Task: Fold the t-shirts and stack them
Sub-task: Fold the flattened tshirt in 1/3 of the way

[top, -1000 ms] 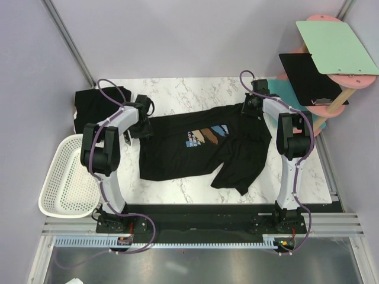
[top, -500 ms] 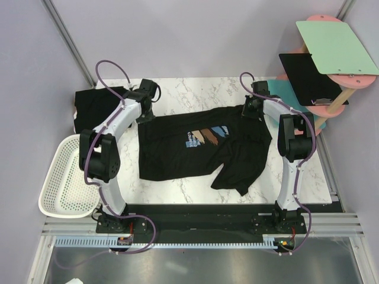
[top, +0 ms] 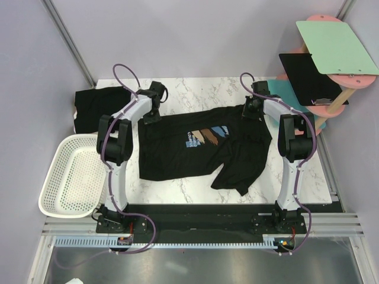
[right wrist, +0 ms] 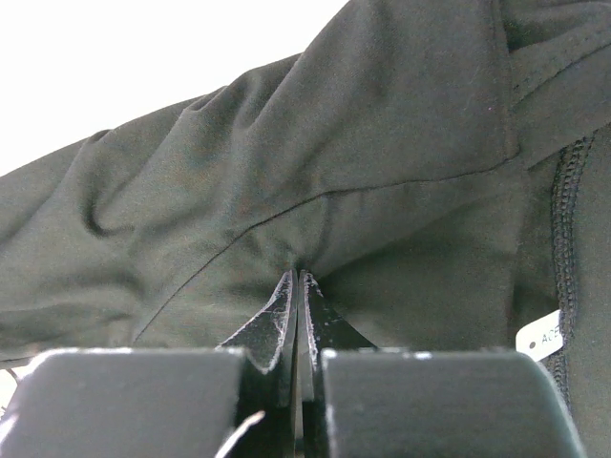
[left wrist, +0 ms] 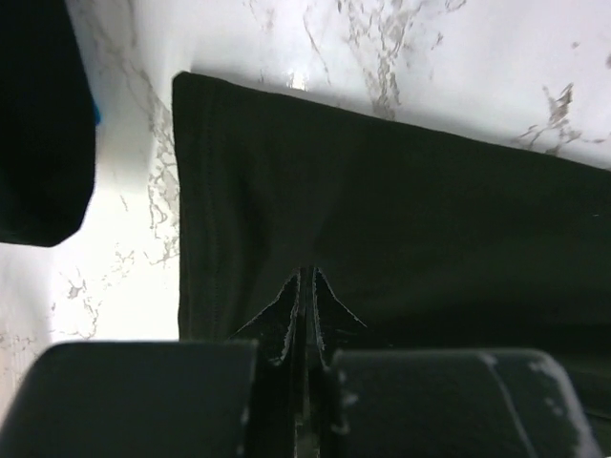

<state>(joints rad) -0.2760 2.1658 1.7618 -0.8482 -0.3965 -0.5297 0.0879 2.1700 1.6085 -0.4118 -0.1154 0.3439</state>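
Two black shirts in play. The printed shirt [top: 201, 148] lies spread across the middle of the table [top: 195, 89], print up, one sleeve rumpled at the near right. The second shirt [top: 98, 106] sits folded flat at the far left corner. The left gripper [left wrist: 307, 286] has its fingers pressed together on the shirt's far-left edge, just in from the corner. The right gripper [right wrist: 298, 286] pinches a pucker of cloth at the far-right end. The danger: that left bite looks thin, so a lift could slip it free, and uneven pulls could drag the shirt askew.
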